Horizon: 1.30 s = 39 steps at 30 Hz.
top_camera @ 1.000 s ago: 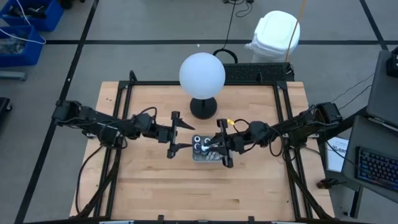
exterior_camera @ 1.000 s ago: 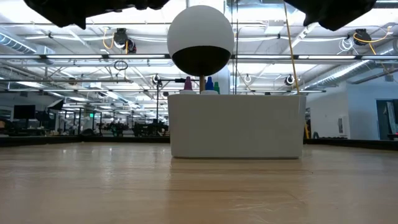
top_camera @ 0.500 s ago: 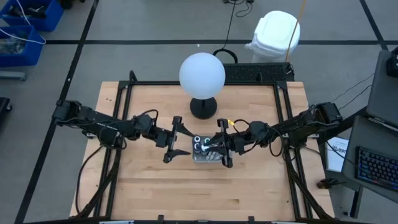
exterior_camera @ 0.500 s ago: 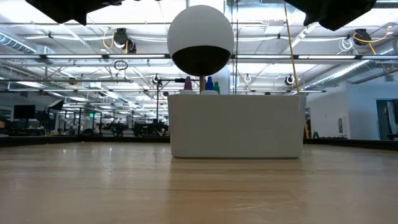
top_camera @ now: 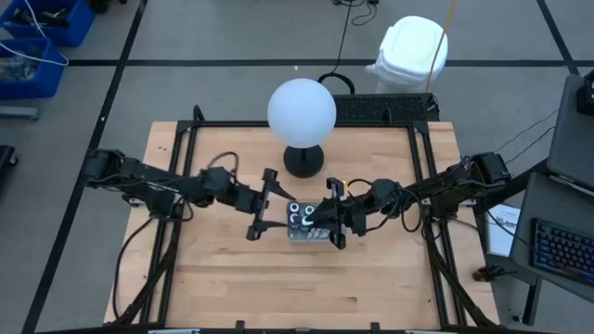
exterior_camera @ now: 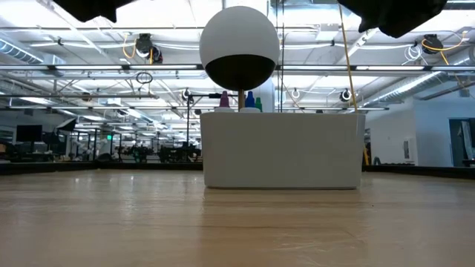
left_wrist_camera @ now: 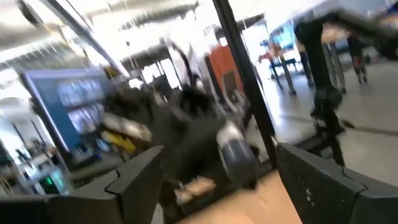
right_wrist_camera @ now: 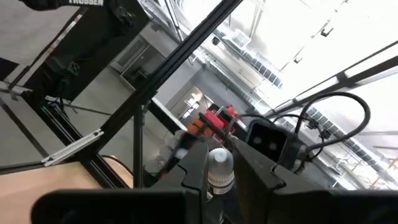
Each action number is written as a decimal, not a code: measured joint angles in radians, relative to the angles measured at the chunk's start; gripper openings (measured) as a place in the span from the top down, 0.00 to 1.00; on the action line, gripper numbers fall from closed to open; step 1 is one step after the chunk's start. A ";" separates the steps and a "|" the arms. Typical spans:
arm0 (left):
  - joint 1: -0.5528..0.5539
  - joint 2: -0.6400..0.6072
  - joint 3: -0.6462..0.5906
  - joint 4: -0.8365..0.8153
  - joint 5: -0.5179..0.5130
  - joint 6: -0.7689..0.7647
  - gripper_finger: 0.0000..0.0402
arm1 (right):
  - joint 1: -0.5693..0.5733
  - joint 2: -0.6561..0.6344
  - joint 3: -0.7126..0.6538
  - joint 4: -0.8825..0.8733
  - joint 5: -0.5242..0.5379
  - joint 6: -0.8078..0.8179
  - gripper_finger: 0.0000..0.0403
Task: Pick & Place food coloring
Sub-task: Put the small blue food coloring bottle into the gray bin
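From above, the clear tray [top_camera: 306, 223] sits on the bench [top_camera: 213, 288] just in front of the white globe lamp [top_camera: 302, 111], with dark round bottles [top_camera: 299, 215] standing in it, white tops up. The right tool [top_camera: 327, 222] is over the tray's right end, on the side away from the lamp, and only its own wrist camera gives the detail: a small white-capped bottle [right_wrist_camera: 220, 169] is clamped between the two dark fingers [right_wrist_camera: 194, 163], its long axis standing across the fingers. The overhead shot shows only part of that bottle's white cap. The left tool [top_camera: 264, 206] hangs just off the tray's left end, fingers [left_wrist_camera: 323, 180] spread wide apart with nothing between them; its wrist camera is a blur of room and frame. The table-height camera sees none of this, only the tray's pale wall [exterior_camera: 282, 148] with the lamp behind it and coloured bottle tips [exterior_camera: 249, 99] peeking above the rim.
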 joint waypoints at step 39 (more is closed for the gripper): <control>-0.012 0.093 0.118 -0.161 0.045 0.003 0.77 | 0.002 0.000 0.000 -0.025 0.014 -0.045 0.89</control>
